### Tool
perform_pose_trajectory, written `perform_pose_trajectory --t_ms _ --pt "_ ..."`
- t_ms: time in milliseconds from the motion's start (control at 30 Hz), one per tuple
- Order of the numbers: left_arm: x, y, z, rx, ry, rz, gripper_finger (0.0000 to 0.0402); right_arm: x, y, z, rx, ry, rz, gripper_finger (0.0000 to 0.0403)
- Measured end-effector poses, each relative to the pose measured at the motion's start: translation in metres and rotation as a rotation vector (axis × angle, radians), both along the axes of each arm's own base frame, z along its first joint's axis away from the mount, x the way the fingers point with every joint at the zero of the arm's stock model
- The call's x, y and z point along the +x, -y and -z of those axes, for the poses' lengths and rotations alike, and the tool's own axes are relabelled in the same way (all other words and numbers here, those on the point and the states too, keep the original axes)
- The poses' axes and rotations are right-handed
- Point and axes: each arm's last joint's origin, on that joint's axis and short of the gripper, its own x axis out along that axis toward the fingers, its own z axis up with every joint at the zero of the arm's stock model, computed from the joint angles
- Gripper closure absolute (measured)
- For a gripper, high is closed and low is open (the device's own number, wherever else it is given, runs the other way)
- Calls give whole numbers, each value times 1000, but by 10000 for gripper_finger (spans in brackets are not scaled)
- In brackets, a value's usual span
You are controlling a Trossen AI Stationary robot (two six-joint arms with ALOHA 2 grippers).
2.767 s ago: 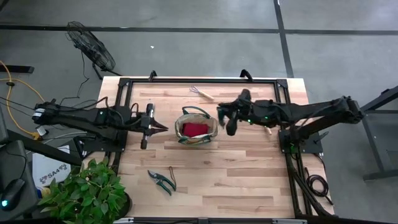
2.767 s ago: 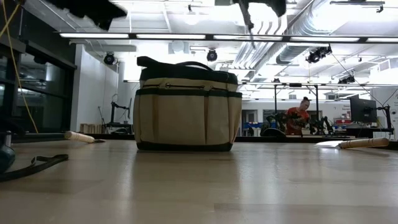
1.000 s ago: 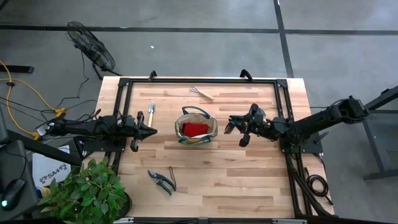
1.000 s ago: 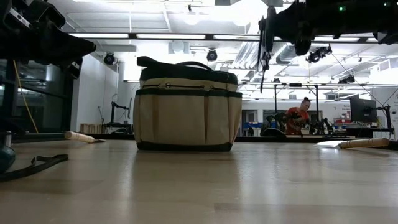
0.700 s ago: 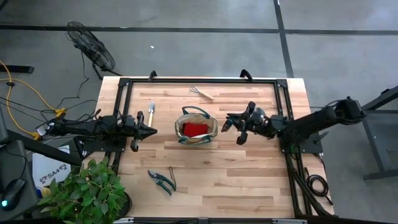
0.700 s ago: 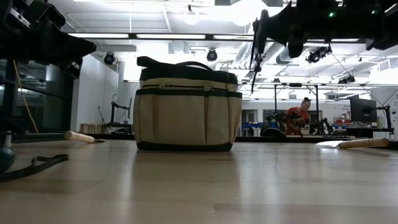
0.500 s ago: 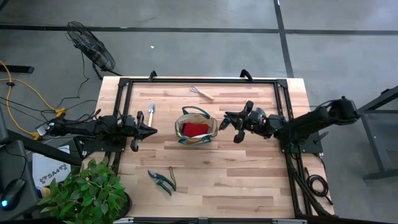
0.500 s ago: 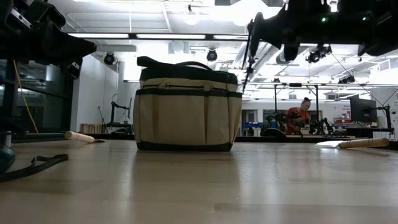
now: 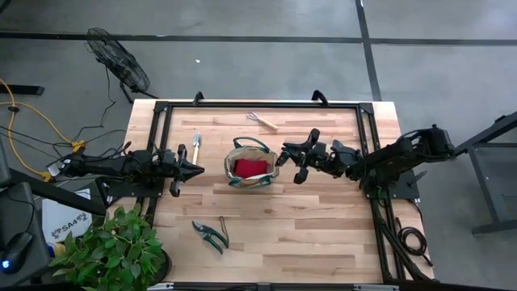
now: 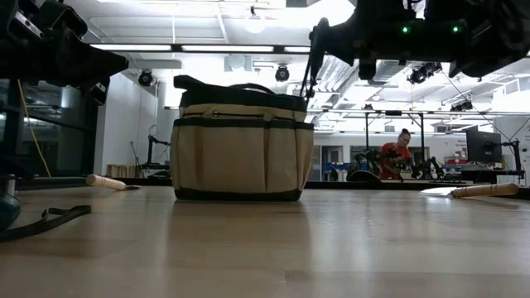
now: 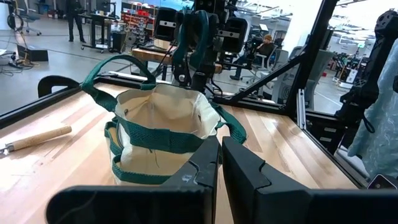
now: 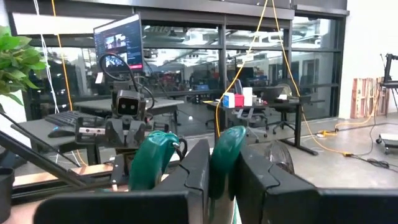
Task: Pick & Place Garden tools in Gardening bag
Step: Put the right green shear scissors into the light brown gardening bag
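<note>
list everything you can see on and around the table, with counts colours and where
gardening bag: 1, beige with dark green trim, table centre
red glove: 1, red, inside the bag
trowel: 2, metal blade, pale wooden handle, one left of the bag near the left gripper, one right of the bag under the right arm
rake: 1, wire tines, pale handle, far edge of the table
pruning shears: 1, dark-handled, lying near the table's front edge
second shears: 1, teal-handled, in the right gripper
plant: 1, green, off the table's front left corner
fan: 1, dark, on the floor behind the table
left gripper: shut, empty, left of the bag
right gripper: shut on the second shears, at the bag's right rim
</note>
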Motion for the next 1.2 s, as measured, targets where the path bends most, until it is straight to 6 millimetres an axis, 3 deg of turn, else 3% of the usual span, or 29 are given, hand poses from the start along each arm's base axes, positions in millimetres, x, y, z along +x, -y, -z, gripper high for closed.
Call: perform_pose_trajectory --t_ms 700,1200 --pt "0 0 1 0 -5 6 382 3 1 6 -18 -83 32 367" --pt "0 0 1 0 -7 6 382 4 8 9 -16 -115 -41 367"
